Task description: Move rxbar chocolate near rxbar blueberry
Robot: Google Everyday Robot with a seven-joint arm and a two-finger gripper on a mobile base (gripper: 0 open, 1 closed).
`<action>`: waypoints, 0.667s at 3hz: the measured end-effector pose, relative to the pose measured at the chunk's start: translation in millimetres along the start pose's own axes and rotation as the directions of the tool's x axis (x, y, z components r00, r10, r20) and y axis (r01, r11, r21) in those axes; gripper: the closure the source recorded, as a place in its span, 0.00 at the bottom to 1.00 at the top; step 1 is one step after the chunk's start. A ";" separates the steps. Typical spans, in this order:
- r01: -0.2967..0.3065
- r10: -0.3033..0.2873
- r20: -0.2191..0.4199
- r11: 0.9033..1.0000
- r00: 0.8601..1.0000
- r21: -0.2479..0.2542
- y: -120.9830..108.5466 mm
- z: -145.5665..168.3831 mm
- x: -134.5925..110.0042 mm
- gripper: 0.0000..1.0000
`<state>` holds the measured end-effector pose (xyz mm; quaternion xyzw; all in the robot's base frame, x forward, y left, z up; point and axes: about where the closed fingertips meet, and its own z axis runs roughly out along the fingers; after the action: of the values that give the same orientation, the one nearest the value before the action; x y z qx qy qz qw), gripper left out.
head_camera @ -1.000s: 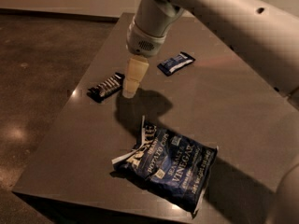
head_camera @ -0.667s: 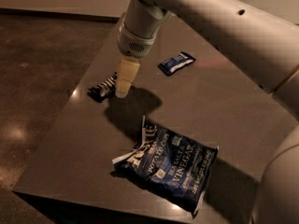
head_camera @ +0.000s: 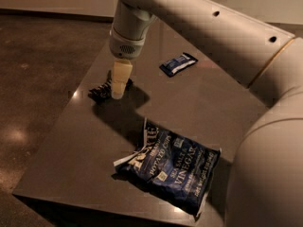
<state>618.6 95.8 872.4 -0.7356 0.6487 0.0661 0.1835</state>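
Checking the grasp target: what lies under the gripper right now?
The rxbar chocolate lies under the gripper, on the table. Only its left end shows; the gripper covers the rest, so contact cannot be judged.

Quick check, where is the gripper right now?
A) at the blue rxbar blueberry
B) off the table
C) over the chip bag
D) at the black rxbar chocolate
D: the gripper hangs right at the rxbar chocolate, partly covering it, well apart from the rxbar blueberry and the chip bag.
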 end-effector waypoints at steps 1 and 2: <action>0.037 -0.039 -0.033 0.998 0.999 -0.052 -1.9 11.9 0.2 0.00; 0.080 -0.087 -0.060 0.990 0.994 -0.115 1.6 23.3 0.1 0.00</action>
<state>620.3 103.9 850.5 -0.7731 0.6182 0.0709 0.1230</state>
